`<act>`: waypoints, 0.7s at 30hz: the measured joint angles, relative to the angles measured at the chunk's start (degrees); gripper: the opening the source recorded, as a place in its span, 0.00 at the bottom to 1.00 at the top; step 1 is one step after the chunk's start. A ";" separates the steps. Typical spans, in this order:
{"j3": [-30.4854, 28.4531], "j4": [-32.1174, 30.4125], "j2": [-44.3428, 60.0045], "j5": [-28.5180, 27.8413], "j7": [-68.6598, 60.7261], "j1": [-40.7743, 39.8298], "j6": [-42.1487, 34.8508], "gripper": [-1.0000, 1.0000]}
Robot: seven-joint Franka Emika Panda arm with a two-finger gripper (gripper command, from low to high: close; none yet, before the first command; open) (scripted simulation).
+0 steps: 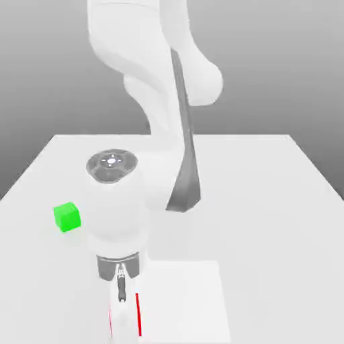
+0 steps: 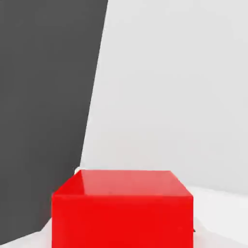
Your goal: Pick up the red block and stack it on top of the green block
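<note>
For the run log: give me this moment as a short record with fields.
arm: white Panda, bent low over the near part of the table
claw: down at the red block
red block: at the claw, close under the hand camera; thin red edges beside the hand in the exterior view
green block: on the table, apart, toward the exterior view's left
stack: not yet made

Exterior view: camera stood off the arm, raised and angled down across the white table point(image 1: 269, 201), facing the arm's front, far enough to take in the green block point(image 1: 66, 218) toward the exterior view's left. Hand view: camera rode on the hand, very close to the red block point(image 2: 122, 208), looking past it over the table point(image 2: 174, 97) edge. Shared ground: the red block point(image 1: 138, 314) and the table beneath it.
</note>
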 joint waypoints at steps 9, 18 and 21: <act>-6.30 -11.45 -15.64 5.09 -4.10 -12.99 -5.40 0.00; -15.79 -26.66 -31.69 3.15 -3.86 -28.37 -5.44 0.00; -18.17 -30.04 -33.72 1.44 -3.26 -33.05 -3.52 0.00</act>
